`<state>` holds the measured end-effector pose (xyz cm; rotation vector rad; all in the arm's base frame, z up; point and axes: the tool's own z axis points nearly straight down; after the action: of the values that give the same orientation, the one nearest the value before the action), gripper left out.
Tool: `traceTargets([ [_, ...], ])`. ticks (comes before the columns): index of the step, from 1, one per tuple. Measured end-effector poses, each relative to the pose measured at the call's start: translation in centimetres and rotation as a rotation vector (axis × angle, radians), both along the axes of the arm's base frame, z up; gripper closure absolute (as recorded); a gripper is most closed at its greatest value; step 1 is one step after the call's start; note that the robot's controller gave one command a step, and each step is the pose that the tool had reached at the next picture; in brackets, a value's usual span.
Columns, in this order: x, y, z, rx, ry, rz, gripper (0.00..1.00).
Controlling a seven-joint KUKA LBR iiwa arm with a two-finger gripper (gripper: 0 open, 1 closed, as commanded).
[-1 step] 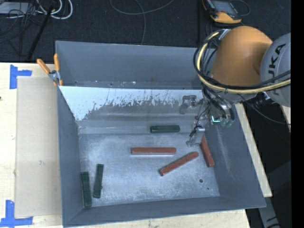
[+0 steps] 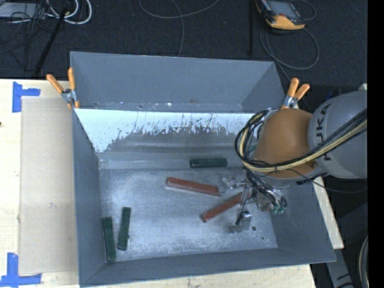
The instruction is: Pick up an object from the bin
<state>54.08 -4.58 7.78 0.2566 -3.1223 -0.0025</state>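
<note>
Grey metal bin [image 2: 180,89], camera view: five loose bars on its floor.

1. Tilted reddish-brown flat bar [image 2: 221,209], lying slantwise toward the bin's right edge. Its upper end is just beside the gripper [image 2: 243,219].
2. Second reddish-brown flat bar [image 2: 192,186], mid-floor, near the first but apart from it.
3. Short dark green bar [image 2: 208,162], along the foot of the back wall.
4. Outer dark green bar [image 2: 108,239] and inner dark green bar [image 2: 124,227], side by side near the front left corner, well apart from the rest.

Gripper: low over the floor by the right edge, beneath the arm's orange wrist cover [image 2: 282,140]. Whether it is open or closed, or grips anything, cannot be told.
</note>
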Motion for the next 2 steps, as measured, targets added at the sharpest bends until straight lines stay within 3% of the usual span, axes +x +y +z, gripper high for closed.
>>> traceTargets([
  [1,5.64,0.98,-0.81,0.0,-0.014,0.028,0.0],
  [2,5.62,0.85,-0.51,-0.002,-0.015,0.027,1.0],
])
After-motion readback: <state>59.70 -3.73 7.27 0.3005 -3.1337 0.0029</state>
